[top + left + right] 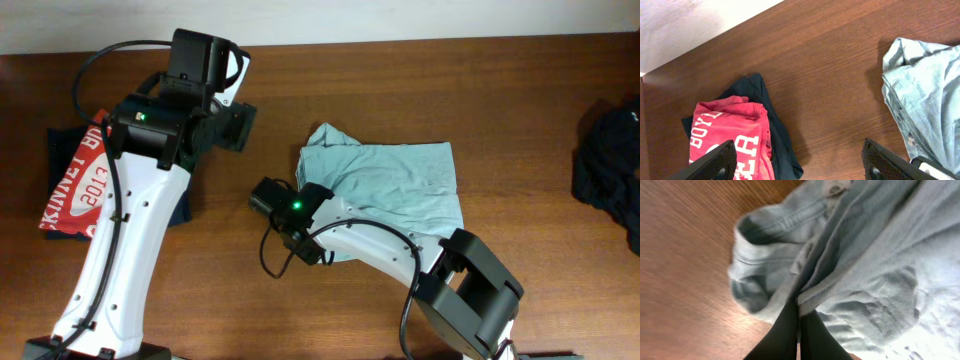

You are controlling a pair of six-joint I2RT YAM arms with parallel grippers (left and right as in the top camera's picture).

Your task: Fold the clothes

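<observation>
The right claw (798, 307) is pressed together on a fold of the light blue shirt (875, 275). Its two black fingers (782, 335) meet with a ridge of cloth caught between the tips. The pinched spot is at the shirt's bunched edge, where a stitched hem or sleeve curls open just beyond the fingertips. The rest of the shirt spreads away to one side of this claw, and the bare wooden table (685, 255) shows on the other side. Seen from overhead, the cloth is crumpled next to the grip and lies flatter farther from it.

The left claw (799, 150) is spread wide and holds nothing; table and some cloth show between its fingers. It hangs above the tabletop, apart from every garment. Close by one finger (710, 162) lies a folded red shirt (732, 137) with white letters. It rests on a dark blue cloth (777, 140), which sticks out past it toward the gap of the claw. The edge of the light blue shirt lies near the other finger.

A dark heap of clothes (612, 170) sits at the table's edge, well apart from both claws and beyond the blue shirt from the right claw.
</observation>
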